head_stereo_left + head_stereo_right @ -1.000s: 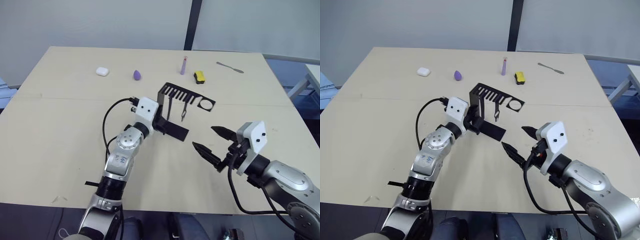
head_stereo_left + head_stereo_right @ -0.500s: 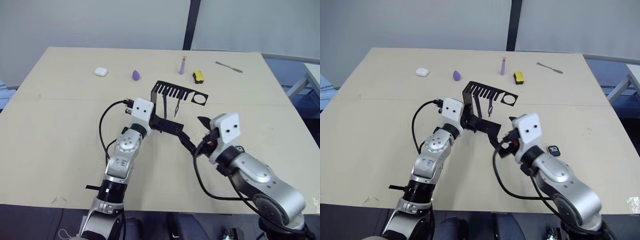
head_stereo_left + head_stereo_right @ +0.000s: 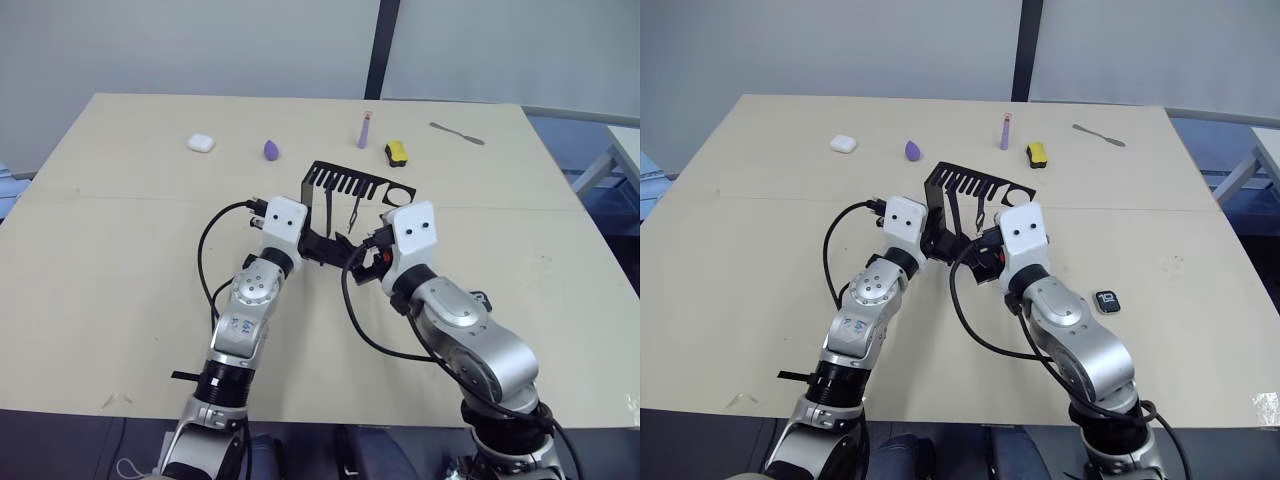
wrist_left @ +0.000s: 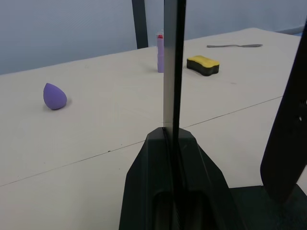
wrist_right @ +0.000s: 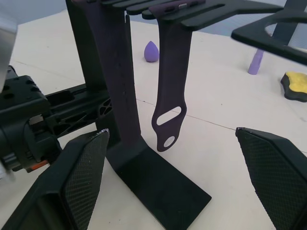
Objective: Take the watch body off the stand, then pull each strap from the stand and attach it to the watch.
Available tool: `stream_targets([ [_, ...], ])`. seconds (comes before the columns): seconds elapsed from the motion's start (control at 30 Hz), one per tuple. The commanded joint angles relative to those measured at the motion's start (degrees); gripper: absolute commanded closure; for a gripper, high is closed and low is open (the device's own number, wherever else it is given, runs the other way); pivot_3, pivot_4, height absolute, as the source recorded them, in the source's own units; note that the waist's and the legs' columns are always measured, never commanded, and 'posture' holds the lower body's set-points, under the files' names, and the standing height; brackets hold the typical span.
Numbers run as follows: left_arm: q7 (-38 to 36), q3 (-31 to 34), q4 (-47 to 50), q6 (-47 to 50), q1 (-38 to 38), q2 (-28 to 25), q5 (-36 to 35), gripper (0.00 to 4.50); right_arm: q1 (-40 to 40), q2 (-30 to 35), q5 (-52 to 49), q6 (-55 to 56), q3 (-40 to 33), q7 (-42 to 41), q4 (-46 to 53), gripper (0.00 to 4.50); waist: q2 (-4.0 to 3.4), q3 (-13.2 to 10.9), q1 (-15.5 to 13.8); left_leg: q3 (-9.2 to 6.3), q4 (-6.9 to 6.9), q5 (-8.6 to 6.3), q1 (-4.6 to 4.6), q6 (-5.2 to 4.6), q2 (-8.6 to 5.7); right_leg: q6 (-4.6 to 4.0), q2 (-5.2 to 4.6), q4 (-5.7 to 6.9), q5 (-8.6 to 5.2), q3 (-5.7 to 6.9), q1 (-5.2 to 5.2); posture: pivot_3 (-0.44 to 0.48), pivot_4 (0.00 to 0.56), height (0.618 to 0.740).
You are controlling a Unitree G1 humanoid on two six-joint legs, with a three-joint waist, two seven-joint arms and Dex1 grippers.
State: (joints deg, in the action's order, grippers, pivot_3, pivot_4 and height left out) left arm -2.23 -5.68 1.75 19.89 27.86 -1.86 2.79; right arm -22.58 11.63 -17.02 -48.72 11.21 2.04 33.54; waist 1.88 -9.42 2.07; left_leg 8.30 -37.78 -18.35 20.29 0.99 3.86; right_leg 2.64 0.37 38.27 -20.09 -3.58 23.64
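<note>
The black stand (image 3: 345,182) is upright on the table, with my left gripper (image 3: 315,245) shut on its thin upright plate (image 4: 172,72). Two dark purple straps hang from its comb slots: a long one (image 5: 115,72) and a shorter one with holes (image 5: 170,96). My right gripper (image 5: 171,130) is open at the stand's foot, its two fingers (image 5: 81,177) on either side of the hanging straps and touching neither. The watch body (image 3: 1107,300) lies flat on the table to the right of my right arm, its dark screen facing up.
Along the far side of the table are a white earbud case (image 3: 202,143), a purple egg-shaped sponge (image 3: 271,150), an upright lilac tube (image 3: 365,130), a yellow-and-black object (image 3: 397,152) and a thin metal tool (image 3: 457,133).
My right arm has swung in from the front right to the stand, its open fingers now flanking the straps. The left gripper still holds the stand in the same grip.
</note>
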Motion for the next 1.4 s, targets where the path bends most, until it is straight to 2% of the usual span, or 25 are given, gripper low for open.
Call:
stream_targets([
  [0.03, 0.4, -0.2, 0.4, -0.6, 0.5, 0.2, 0.8, 4.45, -2.2, -2.2, 2.4, 2.2, 0.7, 0.3, -1.0, 0.0, 0.0, 0.0, 0.1, 0.0, 0.0, 0.0, 0.0, 0.0, 0.0, 0.0, 0.0, 0.0, 0.0, 0.0, 0.0, 0.0, 0.15, 0.74],
  [0.23, 0.5, -0.3, 0.0, -0.9, 0.6, 0.3, 0.9, 4.45, -4.1, -4.7, 5.0, 3.8, 0.4, -0.2, -3.8, 0.0, 0.0, 0.0, 0.1, 0.0, 0.0, 0.0, 0.01, 0.0, 0.0, 0.0, -0.01, 0.01, 0.0, 0.01, 0.01, 0.0, 0.15, 0.74],
  [0.27, 0.5, -0.2, -0.1, -0.9, 0.6, 0.2, 0.9, 4.49, -4.2, -4.9, 5.3, 4.0, 0.3, -0.3, -4.1, 0.25, 0.0, 0.0, 0.1, 0.0, 0.0, 0.0, 0.01, 0.0, 0.0, 0.0, -0.01, 0.0, 0.0, 0.01, 0.01, 0.0, 0.15, 0.74],
  [0.33, 0.5, -0.2, -0.3, -0.9, 0.7, 0.2, 0.8, 4.5, -4.5, -5.4, 5.8, 4.4, 0.2, -0.5, -4.6, 0.8, 0.0, 0.0, 0.2, 0.0, 0.0, 0.0, 0.01, 0.0, 0.0, 0.0, -0.01, 0.0, 0.0, 0.01, 0.02, 0.0, 0.15, 0.74],
  [0.53, 0.5, -0.1, -0.7, -1.0, 0.8, 0.3, 0.8, 4.5, -5.0, -5.6, 7.4, 6.2, 1.1, -1.6, -4.9, 3.89, 0.0, 0.0, 0.3, 0.0, 0.0, 0.0, 0.02, 0.0, 0.0, 0.0, -0.01, 0.0, 0.0, 0.01, 0.02, 0.0, 0.15, 0.74],
  [0.57, 0.5, -0.1, -0.7, -1.0, 0.8, 0.3, 0.8, 4.5, -5.0, -5.5, 7.7, 6.5, 1.2, -1.9, -4.8, 4.26, 0.0, 0.0, 0.4, 0.0, 0.0, 0.0, 0.02, 0.0, 0.0, 0.0, -0.01, 0.0, 0.0, 0.01, 0.02, 0.0, 0.15, 0.74],
  [0.6, 0.5, -0.1, -0.8, -1.0, 0.8, 0.3, 0.8, 4.5, -5.0, -5.2, 8.1, 6.9, 1.4, -2.1, -4.6, 4.45, 0.0, 0.0, 0.4, 0.0, 0.01, 0.0, 0.02, 0.0, 0.0, 0.0, -0.01, 0.0, 0.0, 0.01, 0.02, 0.0, 0.15, 0.74],
  [1.17, 0.9, 0.1, -1.8, -1.7, 0.9, 0.2, 1.0, 4.5, -2.4, 0.3, 15.0, 7.8, 4.9, -6.6, 2.2, 4.45, 0.0, 0.0, 1.0, -0.02, 0.02, 0.0, 0.02, 0.0, -0.01, 0.0, -0.02, -0.02, 0.0, 0.02, 0.01, 0.0, 0.15, 0.74],
  [1.4, 0.6, -0.1, -1.0, -1.3, 0.1, 0.0, 1.0, 4.5, 1.3, 2.4, 14.2, 5.6, 4.1, -9.5, 7.4, 4.45, 0.0, 0.0, 1.0, -0.02, 0.03, 0.0, 0.02, 0.0, -0.01, 0.0, -0.02, -0.03, 0.0, 0.02, 0.01, 0.0, 0.15, 0.74],
])
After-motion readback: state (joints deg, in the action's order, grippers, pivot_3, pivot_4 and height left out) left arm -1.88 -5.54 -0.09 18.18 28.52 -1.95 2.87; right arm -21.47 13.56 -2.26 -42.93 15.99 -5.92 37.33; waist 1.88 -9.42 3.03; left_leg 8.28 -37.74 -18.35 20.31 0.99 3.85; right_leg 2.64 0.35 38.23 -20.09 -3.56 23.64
